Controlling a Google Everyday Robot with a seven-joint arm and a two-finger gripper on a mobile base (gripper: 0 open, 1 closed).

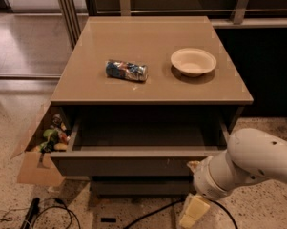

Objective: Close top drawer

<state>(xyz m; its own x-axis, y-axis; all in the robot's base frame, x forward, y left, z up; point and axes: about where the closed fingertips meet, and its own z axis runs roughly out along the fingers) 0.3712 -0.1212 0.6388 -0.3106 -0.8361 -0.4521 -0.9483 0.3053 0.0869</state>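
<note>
The top drawer point(124, 165) is pulled out from under the tan cabinet top point(152, 92). Its plain grey front faces me and its inside looks bare. My gripper point(193, 194) is at the lower right, in front of and just below the right end of the drawer front, at the end of the white arm point(250, 161). The arm covers most of it. I cannot tell whether it touches the drawer front.
A crumpled blue drink can point(126, 70) and a cream bowl point(193, 61) lie on the cabinet top. A lower drawer front point(138, 185) shows beneath. An open cardboard box with items point(43, 147) stands to the left. Black cables point(52, 213) lie on the floor.
</note>
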